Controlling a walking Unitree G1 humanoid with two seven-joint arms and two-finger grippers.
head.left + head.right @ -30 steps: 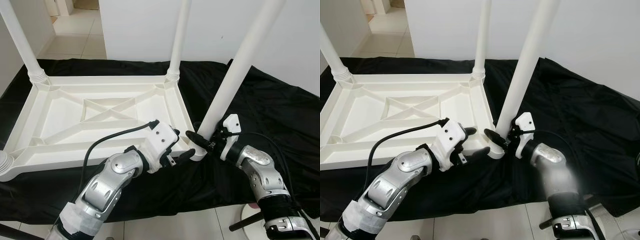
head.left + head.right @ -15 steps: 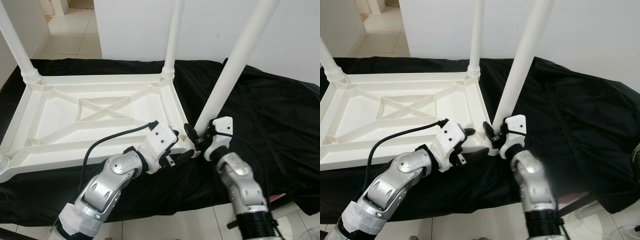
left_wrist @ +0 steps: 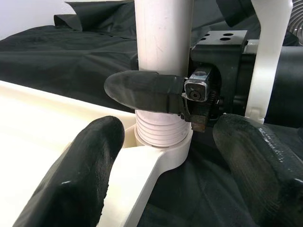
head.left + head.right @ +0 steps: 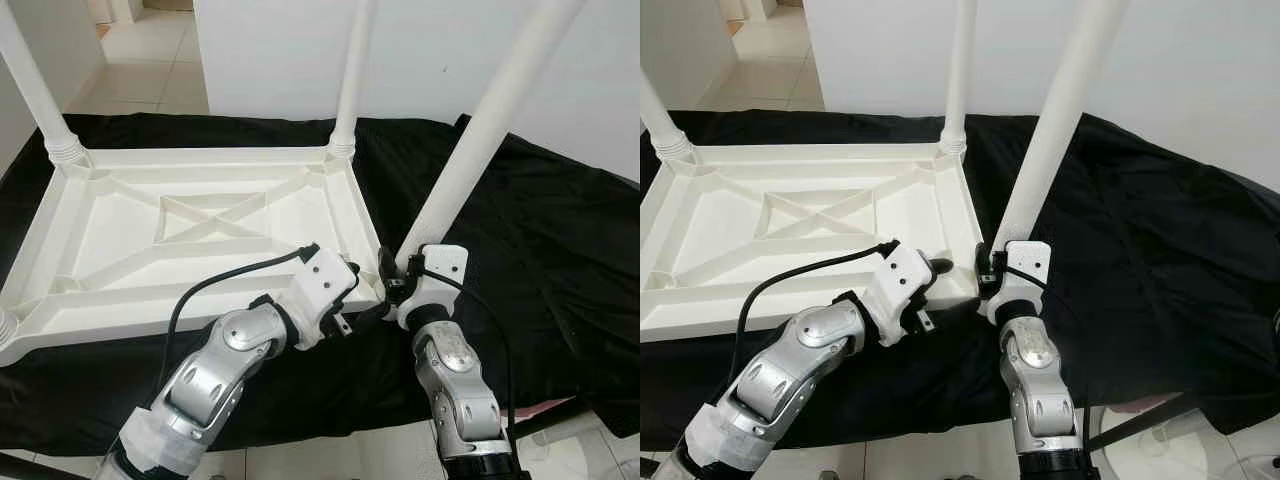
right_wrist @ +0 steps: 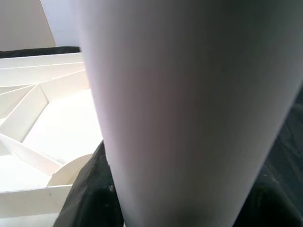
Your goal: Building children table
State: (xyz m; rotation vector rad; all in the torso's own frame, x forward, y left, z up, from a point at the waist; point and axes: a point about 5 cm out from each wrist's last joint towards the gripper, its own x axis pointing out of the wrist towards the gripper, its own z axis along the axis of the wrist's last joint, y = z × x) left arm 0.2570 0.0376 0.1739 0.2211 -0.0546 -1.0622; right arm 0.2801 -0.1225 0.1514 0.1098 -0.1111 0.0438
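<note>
No legible text, labels, brand marks, numbers or signs on any surface in these views.
</note>
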